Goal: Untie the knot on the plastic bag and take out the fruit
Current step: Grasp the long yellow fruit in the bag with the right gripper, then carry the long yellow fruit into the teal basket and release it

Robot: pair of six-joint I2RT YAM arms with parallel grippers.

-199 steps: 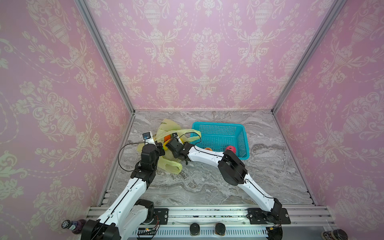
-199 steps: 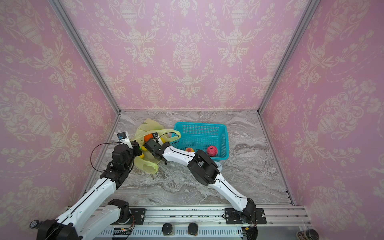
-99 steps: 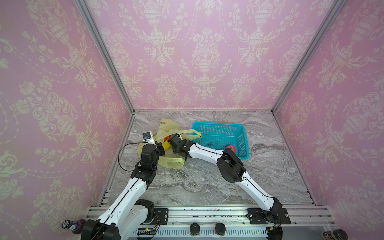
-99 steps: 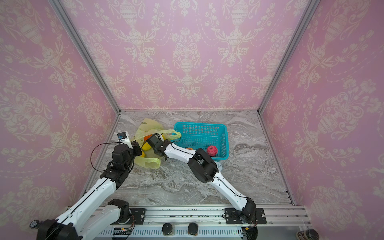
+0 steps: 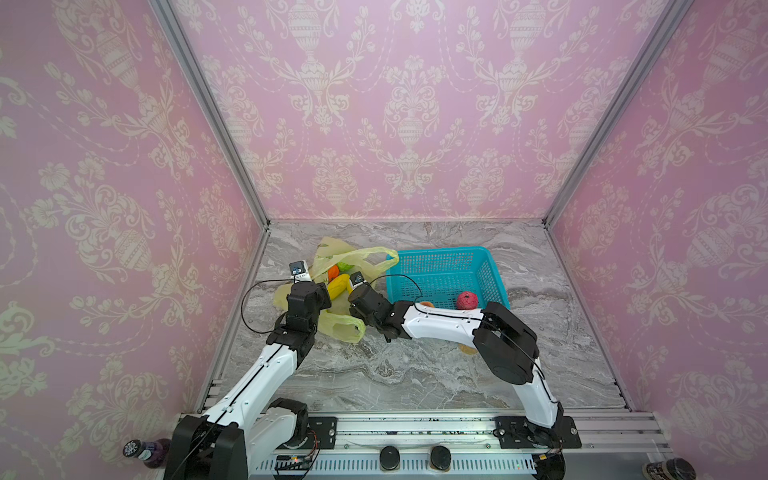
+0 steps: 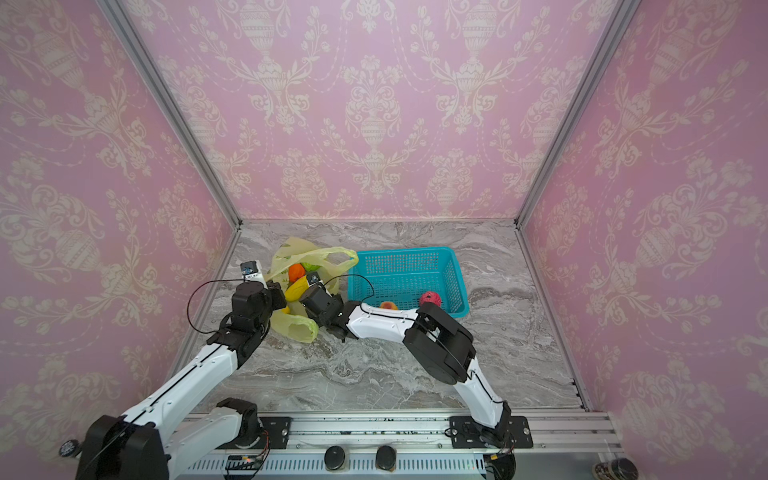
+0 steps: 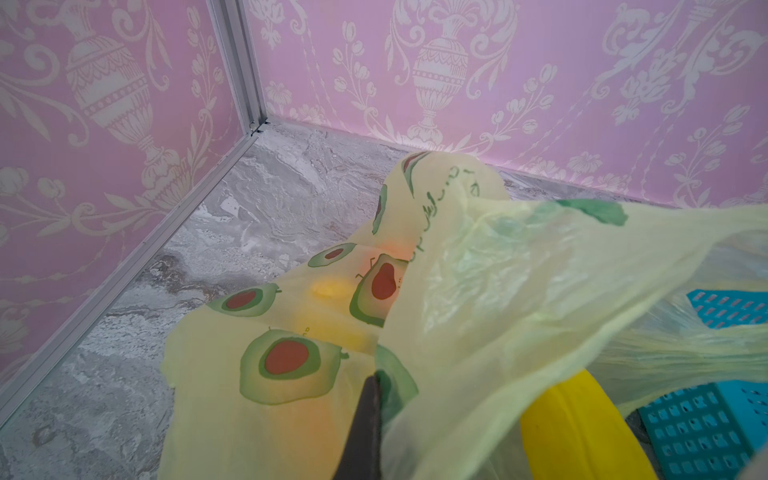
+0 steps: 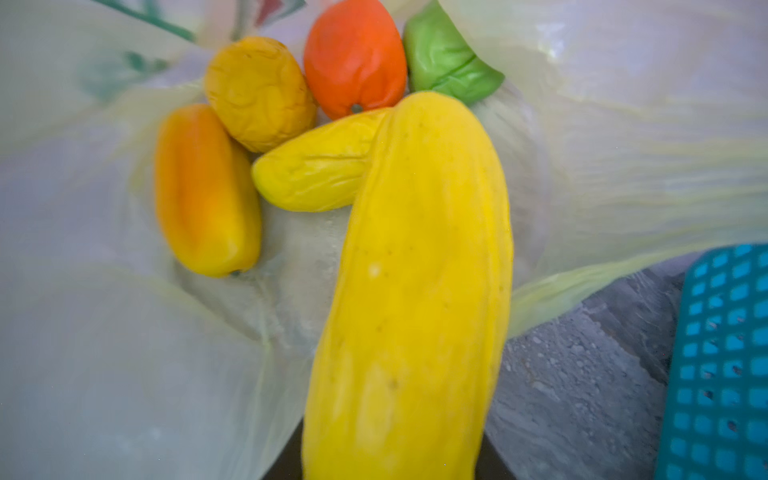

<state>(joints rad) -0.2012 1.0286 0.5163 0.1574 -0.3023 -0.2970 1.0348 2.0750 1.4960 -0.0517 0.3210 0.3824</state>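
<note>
Left fingers (image 7: pixel 365 419) are being clamped on plastic bag (image 7: pixel 498 291) film, its mouth already untied | long yellow fruit (image 8: pixel 415 270) is being straddled by right fingers (image 8: pixel 291 467), grip not tellable | two fruits are being shown in basket (image 5: pixel 440 253), five others left in bag on tabletop (image 5: pixel 415 365)

The long yellow fruit (image 8: pixel 411 291) covers the right gripper (image 5: pixel 345 291) at its fingertips in the wrist view, so its hold is unclear.
</note>
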